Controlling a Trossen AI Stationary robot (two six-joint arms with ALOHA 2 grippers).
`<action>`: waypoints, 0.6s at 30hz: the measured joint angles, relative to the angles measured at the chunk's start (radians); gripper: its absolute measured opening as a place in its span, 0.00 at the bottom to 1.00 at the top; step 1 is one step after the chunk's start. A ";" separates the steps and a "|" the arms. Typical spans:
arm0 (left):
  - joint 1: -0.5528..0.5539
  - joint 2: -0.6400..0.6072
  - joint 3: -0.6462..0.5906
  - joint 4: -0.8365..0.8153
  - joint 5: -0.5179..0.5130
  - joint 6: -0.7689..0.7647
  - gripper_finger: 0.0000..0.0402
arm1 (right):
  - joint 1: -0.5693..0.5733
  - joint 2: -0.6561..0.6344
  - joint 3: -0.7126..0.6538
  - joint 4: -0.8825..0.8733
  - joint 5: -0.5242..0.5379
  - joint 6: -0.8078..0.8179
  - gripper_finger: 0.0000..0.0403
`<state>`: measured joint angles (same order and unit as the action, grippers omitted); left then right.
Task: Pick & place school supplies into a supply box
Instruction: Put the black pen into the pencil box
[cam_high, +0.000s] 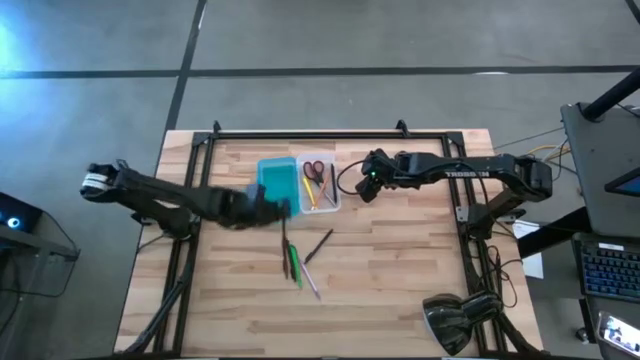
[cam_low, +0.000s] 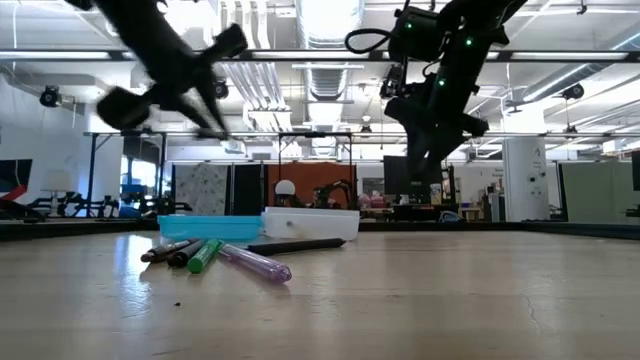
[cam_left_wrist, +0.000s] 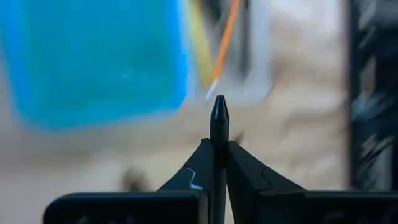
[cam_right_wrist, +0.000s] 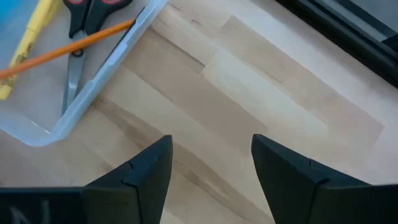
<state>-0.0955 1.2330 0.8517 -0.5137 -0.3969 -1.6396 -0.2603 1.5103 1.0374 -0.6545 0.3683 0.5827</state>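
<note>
Overhead, the supply box lies open near the table's far edge, teal lid half to the left, clear tray w/ scissors, a yellow pencil and an orange one inside; loose pens lie nearer the front. Left gripper sits just front of the lid, right gripper beside the tray. Low view: both arms are raised off the wood. Left wrist view: jaws clamped on a dark pen, tip poking fwd toward the box. Right wrist view: jaws spread, holding nothing. Pens are prob light, stiff, slick and roll-prone; best pinched mid-shaft.
</note>
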 joint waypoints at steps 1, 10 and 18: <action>0.045 0.000 -0.002 0.047 -0.008 0.038 0.02 | -0.001 0.000 0.001 0.003 0.000 0.000 0.52; 0.403 0.241 0.103 0.277 0.192 0.433 0.01 | -0.008 0.000 0.003 0.027 0.001 0.000 0.52; 0.497 0.508 0.318 0.282 0.274 0.589 0.01 | -0.008 -0.004 0.002 0.024 0.001 0.000 0.52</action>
<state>0.4012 1.7409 1.1697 -0.2315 -0.1231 -1.0507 -0.2687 1.5066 1.0397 -0.6308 0.3691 0.5831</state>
